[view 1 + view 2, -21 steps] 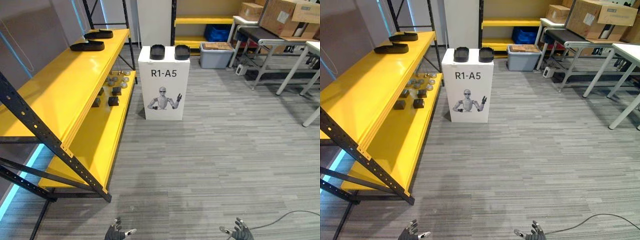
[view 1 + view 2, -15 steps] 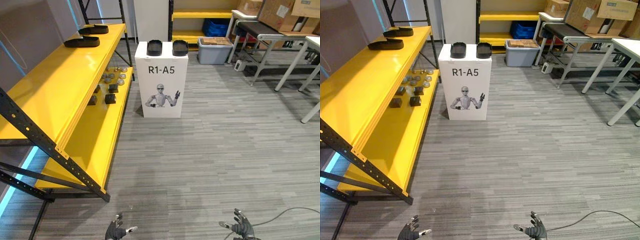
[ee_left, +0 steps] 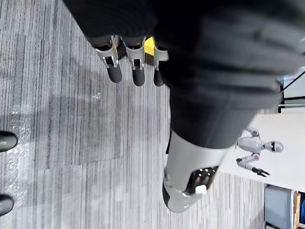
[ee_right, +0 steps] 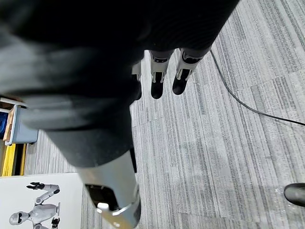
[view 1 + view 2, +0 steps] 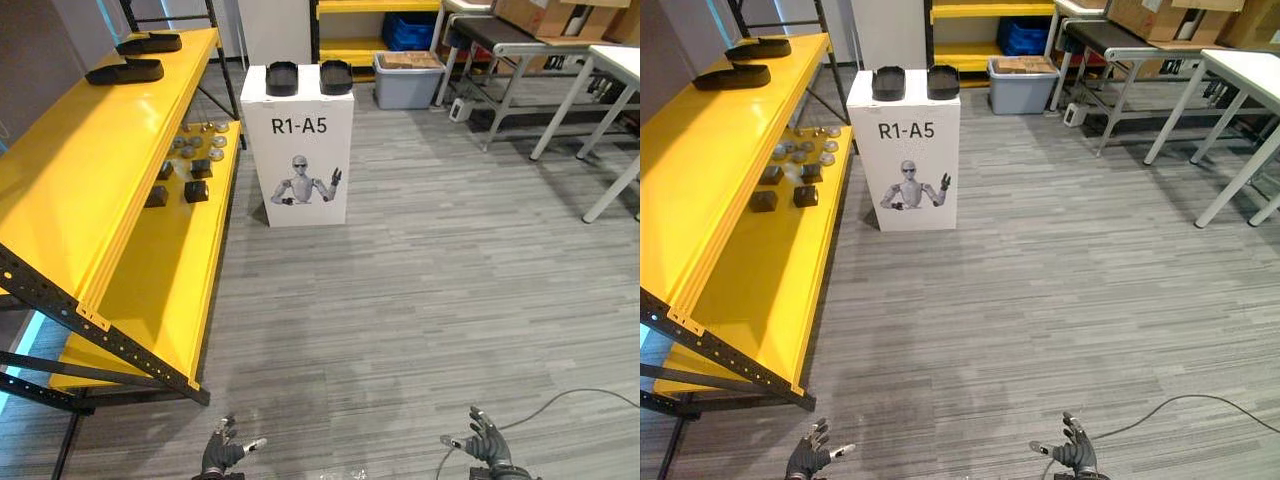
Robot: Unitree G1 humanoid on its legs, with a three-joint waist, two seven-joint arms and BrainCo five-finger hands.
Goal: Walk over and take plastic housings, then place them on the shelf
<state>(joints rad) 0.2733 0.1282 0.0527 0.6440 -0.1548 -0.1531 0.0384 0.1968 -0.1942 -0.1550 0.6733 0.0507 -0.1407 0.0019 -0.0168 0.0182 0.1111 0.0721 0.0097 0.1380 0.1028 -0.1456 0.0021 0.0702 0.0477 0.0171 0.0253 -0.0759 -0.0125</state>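
left eye view: black rounded housings (image 5: 281, 77) atop a white box (image 5: 262, 155); left hand (image 5: 220, 457), right hand (image 5: 487, 447) fingers loose, empty.

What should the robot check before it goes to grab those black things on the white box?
1. Left hand holds nothing, fingers relaxed: ok.
2. Right hand holds nothing, fingers relaxed: ok.
3. Both black housings sit side by side on top of the white box: ok.
4. Near enough to reach them: not ok, the box stands far ahead across the floor.
5. Room on the yellow shelf: ok, its top board is bare on this side of the other housings at the far end.
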